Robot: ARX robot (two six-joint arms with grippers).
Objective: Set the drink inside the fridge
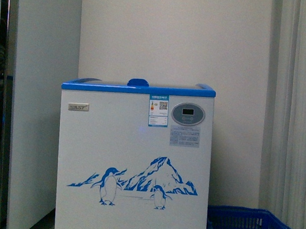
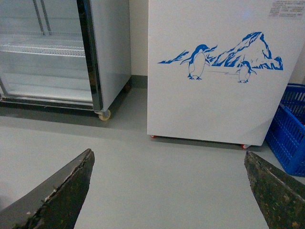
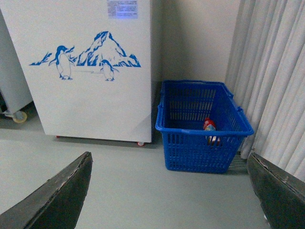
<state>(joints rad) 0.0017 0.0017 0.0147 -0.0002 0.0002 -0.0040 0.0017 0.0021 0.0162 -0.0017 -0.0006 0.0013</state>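
Red-capped, the drink (image 3: 209,126) sits inside the blue crate (image 3: 181,129) right of the fridge (image 1: 133,161), so the right gripper (image 3: 171,198), spread wide and empty like the left gripper (image 2: 167,193), should probably descend past the rim and straddle the bottle's body.

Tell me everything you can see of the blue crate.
The crate is blue plastic, rectangular and open-topped, with slotted walls and a thick rim. It stands upright on the grey floor right of the fridge, close beside it, with the curtain at its other side. Inside, by the nearer wall, is a red-capped bottle.
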